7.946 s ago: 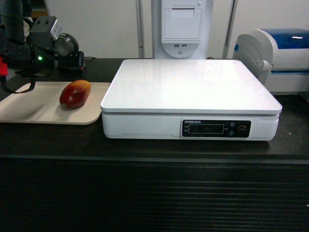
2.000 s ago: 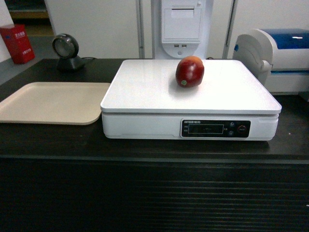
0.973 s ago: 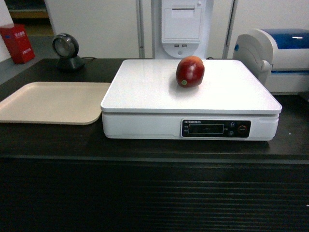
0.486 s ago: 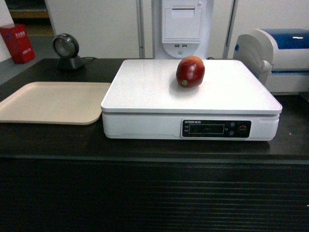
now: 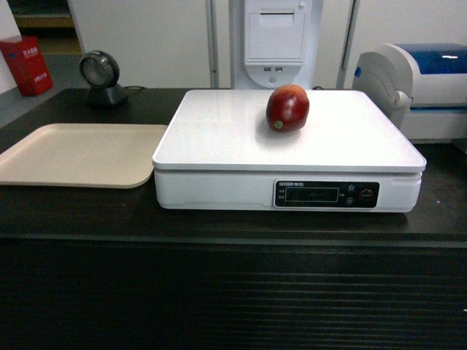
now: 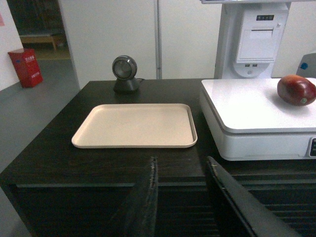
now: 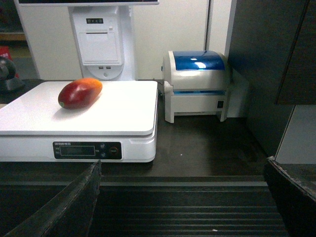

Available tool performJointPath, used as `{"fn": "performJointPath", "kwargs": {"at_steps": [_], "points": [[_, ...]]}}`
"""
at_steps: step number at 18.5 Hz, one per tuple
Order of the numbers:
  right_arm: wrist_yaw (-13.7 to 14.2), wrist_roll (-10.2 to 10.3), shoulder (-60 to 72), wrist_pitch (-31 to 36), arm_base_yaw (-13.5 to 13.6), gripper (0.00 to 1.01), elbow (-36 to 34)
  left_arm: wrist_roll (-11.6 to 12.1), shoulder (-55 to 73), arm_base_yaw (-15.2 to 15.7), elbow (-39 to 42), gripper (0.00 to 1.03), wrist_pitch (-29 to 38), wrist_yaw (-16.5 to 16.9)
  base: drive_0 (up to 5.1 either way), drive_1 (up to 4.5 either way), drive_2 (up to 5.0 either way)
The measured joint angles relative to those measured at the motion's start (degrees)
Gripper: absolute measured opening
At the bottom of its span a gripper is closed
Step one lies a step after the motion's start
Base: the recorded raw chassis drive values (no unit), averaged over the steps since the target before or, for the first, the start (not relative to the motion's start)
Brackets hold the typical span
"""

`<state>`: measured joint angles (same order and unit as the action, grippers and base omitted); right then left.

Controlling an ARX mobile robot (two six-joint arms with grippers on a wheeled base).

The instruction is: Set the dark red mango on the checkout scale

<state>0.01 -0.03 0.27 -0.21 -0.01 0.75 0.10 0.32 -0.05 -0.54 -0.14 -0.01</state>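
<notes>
Wrist views: both end effectors, left [image 6: 180,197] partly open and right [image 7: 182,207] spread wide, holding nothing.

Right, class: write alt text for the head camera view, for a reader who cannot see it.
A dark red mango lies on a white scale on a black checkout counter. An empty beige tray sits left of the scale.

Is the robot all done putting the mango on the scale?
Looks done: the dark red mango lies on the scale's white top, and the beige tray is bare. Nothing is in hand: the left gripper and the right gripper are open, back from the checkout. Nothing seems left.
</notes>
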Motion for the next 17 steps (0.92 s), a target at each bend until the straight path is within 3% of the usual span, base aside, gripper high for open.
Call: {"fn": "performJointPath", "kwargs": {"at_steps": [6,17], "points": [[0.0,0.0,0.0,0.0,0.0,0.98,0.0,0.0,0.0,0.0,0.0,0.99,0.0,0.0,0.0,0.00,0.0],[0.0,0.0,0.0,0.0,0.0,0.98,0.0,0.0,0.0,0.0,0.0,0.98,0.0,0.0,0.0,0.00,0.0]]}}
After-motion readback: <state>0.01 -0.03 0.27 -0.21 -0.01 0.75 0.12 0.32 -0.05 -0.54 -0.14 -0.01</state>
